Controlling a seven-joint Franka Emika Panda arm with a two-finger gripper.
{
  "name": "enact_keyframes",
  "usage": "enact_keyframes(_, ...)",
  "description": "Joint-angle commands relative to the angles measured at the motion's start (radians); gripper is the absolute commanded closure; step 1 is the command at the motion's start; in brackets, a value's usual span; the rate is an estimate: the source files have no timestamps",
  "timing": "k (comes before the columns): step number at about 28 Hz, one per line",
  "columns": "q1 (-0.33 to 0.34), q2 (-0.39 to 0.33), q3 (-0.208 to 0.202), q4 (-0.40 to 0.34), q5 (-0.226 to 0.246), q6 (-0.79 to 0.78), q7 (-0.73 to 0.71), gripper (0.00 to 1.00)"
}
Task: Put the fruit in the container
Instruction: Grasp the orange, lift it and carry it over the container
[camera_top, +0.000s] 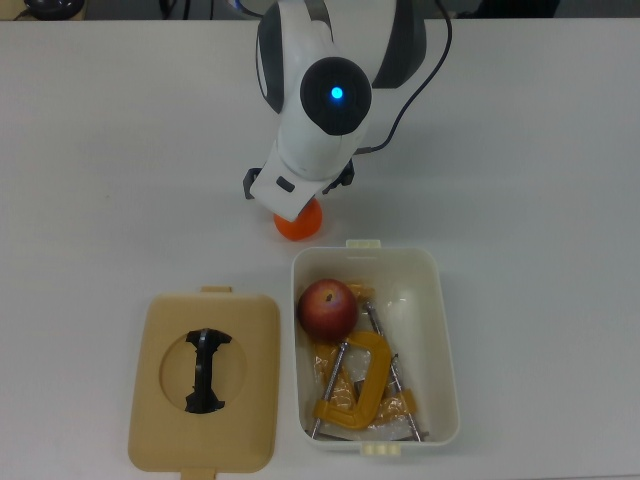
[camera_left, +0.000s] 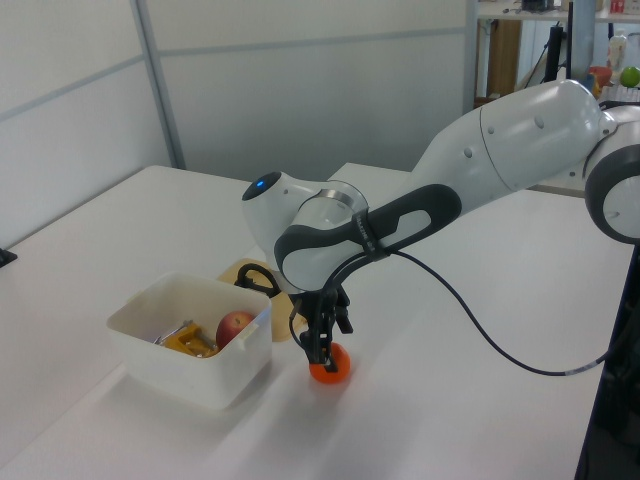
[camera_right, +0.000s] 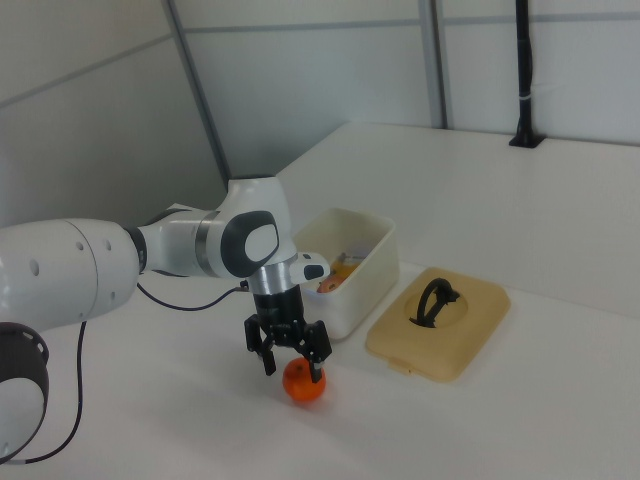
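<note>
White table (camera_top: 100, 150). Orange (camera_right: 304, 384) sits just outside the container's (camera_top: 445, 340) short end, apple (camera_top: 327, 308) inside with the clamps (camera_top: 355, 385). Gripper (camera_right: 292, 361) spread wide, straddling the orange's top. Tan lid (camera_top: 205, 380) beside the container.

A flat tan lid (camera_top: 203, 383) lies on the white counter (camera_top: 540, 180), a black handle (camera_top: 205, 370) set in a round recess at its middle; small tabs stick out from its two short edges; in the top view a yellow-orange metal clamp (camera_top: 355, 390) lies to the top view's right of the lid, its steel screw rods showing.
</note>
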Motion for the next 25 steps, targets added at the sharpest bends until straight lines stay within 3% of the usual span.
enact_keyframes(1,0.005,0.017,0.001,0.005,-0.026,0.015,-0.018,0.0)
enact_keyframes(12,0.019,0.037,-0.001,0.004,-0.034,0.081,-0.015,0.01)
enact_keyframes(13,0.019,0.037,-0.001,0.004,-0.034,0.081,-0.017,0.24)
enact_keyframes(14,0.018,0.037,-0.001,0.005,-0.034,0.081,-0.018,0.37)
enact_keyframes(19,0.009,0.021,-0.002,0.015,-0.012,0.076,-0.026,0.87)
enact_keyframes(25,-0.002,-0.035,-0.008,0.028,0.008,0.067,-0.046,0.99)
